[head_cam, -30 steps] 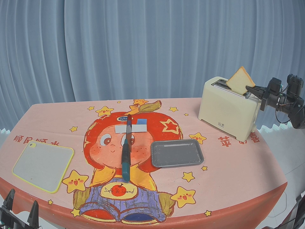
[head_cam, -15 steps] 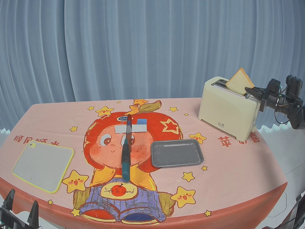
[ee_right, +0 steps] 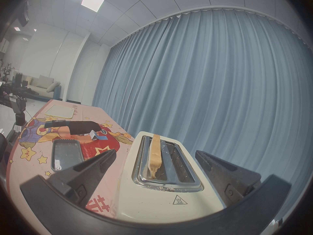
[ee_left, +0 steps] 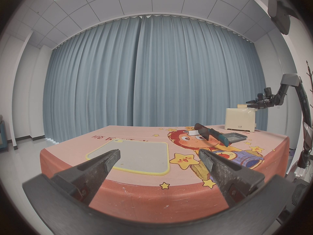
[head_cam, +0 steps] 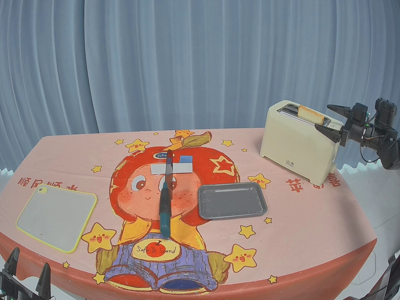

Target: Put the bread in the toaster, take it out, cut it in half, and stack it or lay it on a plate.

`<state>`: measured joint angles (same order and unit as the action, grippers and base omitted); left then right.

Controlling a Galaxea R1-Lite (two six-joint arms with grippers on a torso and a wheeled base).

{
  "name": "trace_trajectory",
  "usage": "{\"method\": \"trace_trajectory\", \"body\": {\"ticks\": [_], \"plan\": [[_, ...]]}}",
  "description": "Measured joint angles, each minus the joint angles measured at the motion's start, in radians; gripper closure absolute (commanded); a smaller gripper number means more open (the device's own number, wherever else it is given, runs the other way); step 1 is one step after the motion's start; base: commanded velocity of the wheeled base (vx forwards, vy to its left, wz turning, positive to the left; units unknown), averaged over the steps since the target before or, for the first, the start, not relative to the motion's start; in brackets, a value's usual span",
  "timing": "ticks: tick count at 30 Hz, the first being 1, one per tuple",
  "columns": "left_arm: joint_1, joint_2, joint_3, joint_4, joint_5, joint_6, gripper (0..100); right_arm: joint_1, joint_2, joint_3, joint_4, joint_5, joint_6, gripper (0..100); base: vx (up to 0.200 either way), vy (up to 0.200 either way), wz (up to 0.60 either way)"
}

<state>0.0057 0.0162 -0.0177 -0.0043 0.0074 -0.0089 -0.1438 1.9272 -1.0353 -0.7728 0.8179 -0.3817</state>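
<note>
Head view: bread (head_cam: 310, 114) sits low in toaster (head_cam: 298, 146), right fingers (head_cam: 339, 109) spread beside it, left fingers (head_cam: 43, 278) likewise spread.

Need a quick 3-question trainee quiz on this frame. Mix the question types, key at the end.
1. True or false: the bread sits in a slot of the toaster.
2. The right gripper has its jaws: A) shut on the bread; B) open, at the toaster's top; C) shut and empty.
3. What lies between the cutting board and the grey tray?

Key: 1 true; 2 B; 3 the knife.
</note>
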Motion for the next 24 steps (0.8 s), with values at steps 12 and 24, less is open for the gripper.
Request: {"method": "trace_trajectory", "body": {"ticks": [12, 24], "plan": [[0.000, 0.000, 0.000, 0.000, 0.000, 0.000, 0, 0.021, -0.114, 0.078, -0.007, -0.123, 0.089, 0, 0.000, 0.000, 0.00], [0.000, 0.000, 0.000, 0.000, 0.000, 0.000, 0, 0.077, -0.371, 0.339, 0.002, -0.277, 0.423, 0, 0.000, 0.000, 0.00]]}}
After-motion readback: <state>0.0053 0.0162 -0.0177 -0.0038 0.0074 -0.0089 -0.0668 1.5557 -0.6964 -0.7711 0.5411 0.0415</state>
